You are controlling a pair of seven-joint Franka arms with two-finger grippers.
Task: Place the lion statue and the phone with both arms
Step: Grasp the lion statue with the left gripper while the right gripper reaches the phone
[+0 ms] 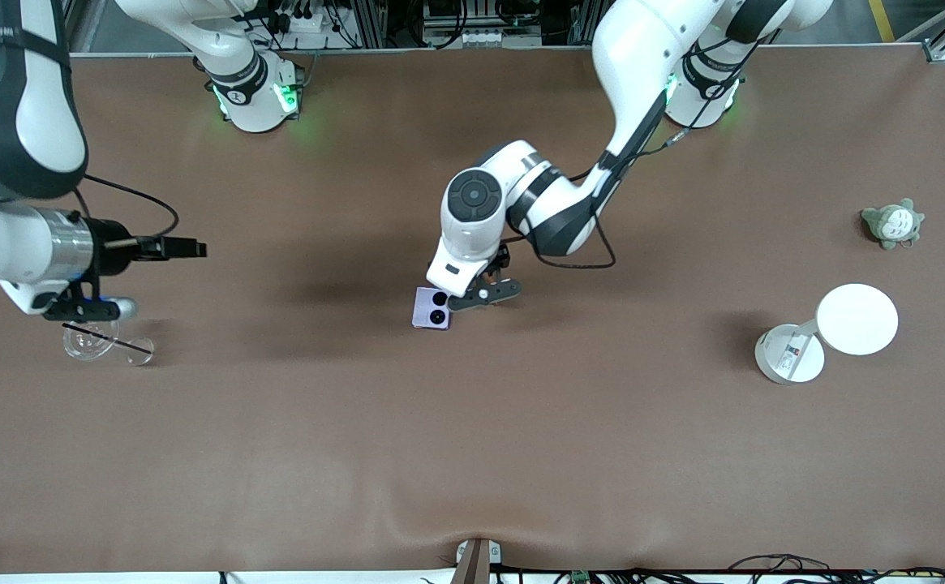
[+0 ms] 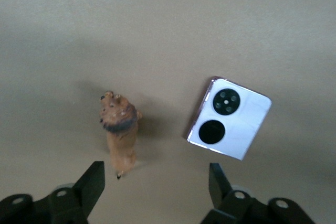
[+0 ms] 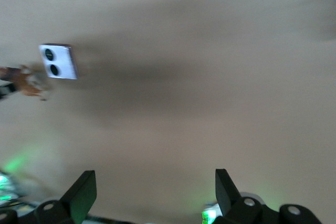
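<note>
The lilac phone lies flat mid-table, its two black camera circles facing up. My left gripper hangs well above the table beside it and hides the lion statue in the front view. In the left wrist view the reddish-brown lion statue stands on the table next to the phone. The left gripper is open and empty, with the lion's rear close to one fingertip in that view. My right gripper is held in the air at the right arm's end of the table, open and empty. Its view shows the phone and the lion far off.
A clear glass dish with a thin dark rod lies below the right hand. A white round-headed stand and a grey-green plush sit toward the left arm's end. The table is bare brown.
</note>
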